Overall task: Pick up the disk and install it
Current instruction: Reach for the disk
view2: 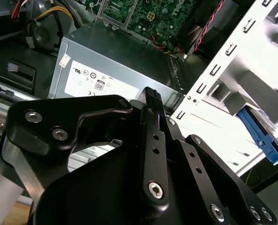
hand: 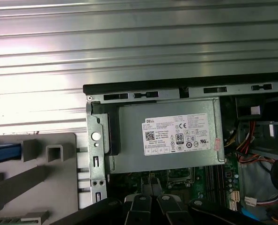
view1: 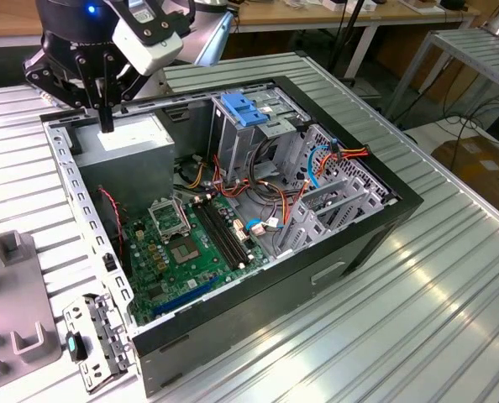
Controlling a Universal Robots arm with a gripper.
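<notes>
The disk [hand: 3, 153] shows as a blue carrier edge lying in a grey plastic holder [hand: 50, 173] on the ribbed metal table [hand: 139, 47]. It sits just outside the wall of the open computer case [view1: 333, 252]. The hand [view1: 105, 122] hangs apart from the disk, above the grey power supply [view1: 132, 138] in the case's corner. Its fingers are drawn narrow together and grip nothing. The green motherboard [view1: 182, 243] lies beside the power supply.

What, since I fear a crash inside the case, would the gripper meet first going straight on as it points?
Most likely the top face of the grey power supply box: the gripper points straight down over it in the exterior view. How much gap remains between them is unclear.
</notes>
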